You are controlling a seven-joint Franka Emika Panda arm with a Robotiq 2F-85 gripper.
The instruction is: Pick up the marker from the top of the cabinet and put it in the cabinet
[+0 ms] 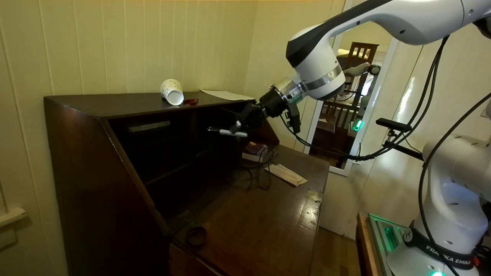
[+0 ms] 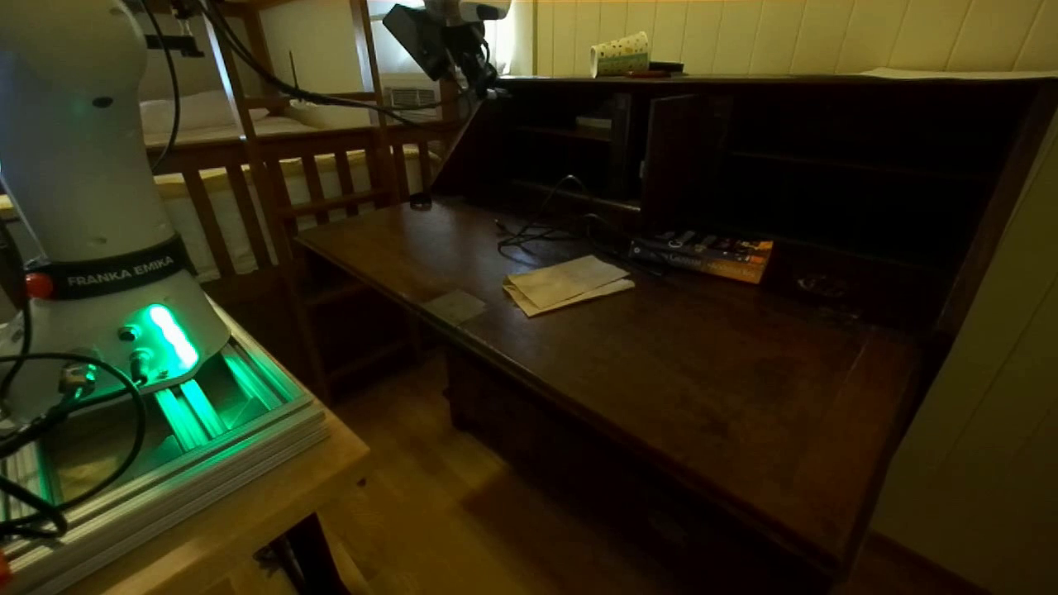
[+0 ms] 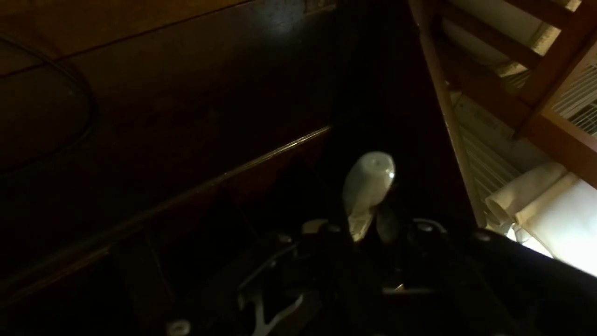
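The cabinet is large and dark brown; its slanted side [image 1: 88,172] and fold-down front panel [image 2: 702,397] show in the exterior views. My gripper [image 1: 237,128] is shut on the marker [image 1: 226,132], a thin pale stick with a dark end. It holds the marker roughly level, in front of the cabinet's dark upper opening and just below the height of its top. In an exterior view the gripper [image 2: 486,89] is by the cabinet's far upper corner. In the wrist view the marker's pale end [image 3: 369,179] sticks out from between the dark fingers [image 3: 359,238].
A white cup [image 1: 172,92] lies on its side on the cabinet top beside a small red object [image 1: 191,102] and a paper sheet [image 1: 226,95]. A book [image 2: 702,254], black cables [image 2: 545,231] and a folded paper [image 2: 566,283] lie on the fold-down panel.
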